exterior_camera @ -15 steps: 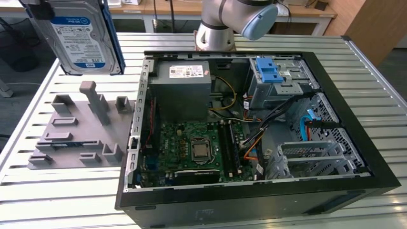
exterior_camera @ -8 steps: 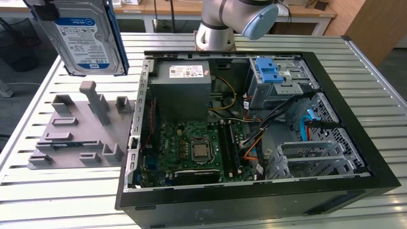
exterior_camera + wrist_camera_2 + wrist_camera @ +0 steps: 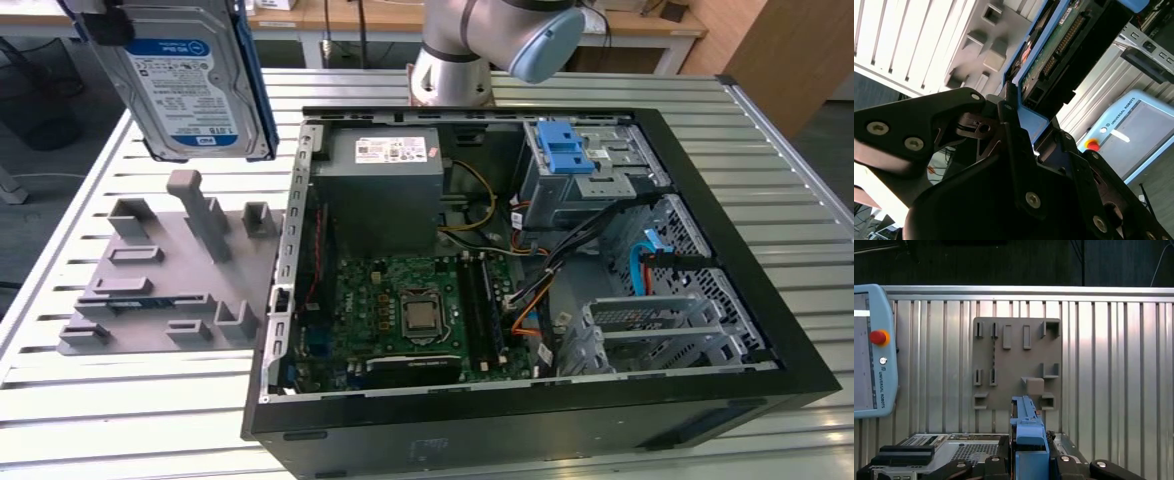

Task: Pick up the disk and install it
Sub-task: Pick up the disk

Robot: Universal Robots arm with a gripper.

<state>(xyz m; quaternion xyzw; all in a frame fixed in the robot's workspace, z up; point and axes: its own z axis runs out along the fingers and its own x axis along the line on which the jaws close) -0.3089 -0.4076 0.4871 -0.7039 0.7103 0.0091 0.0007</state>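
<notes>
The gripper (image 3: 1023, 119) is clamped on the blue carrier of the disk (image 3: 187, 85), which hangs upright beneath it, off the bench (image 3: 1114, 365). The grey holder plate (image 3: 1016, 365) lies below the gripper, with the open computer case (image 3: 534, 280) beside the plate.

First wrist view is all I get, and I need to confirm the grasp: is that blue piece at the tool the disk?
Observer: Yes. In the exterior view the disk hangs upright, label showing.
Operator: Where, relative to the case?
Observer: At the exterior view's left of the open case, above the grey holder, not touching it.
Operator: Is the tool shut on it?
Observer: Yes. In the second wrist view the tool clamps the disk's blue edge from both sides.
</notes>
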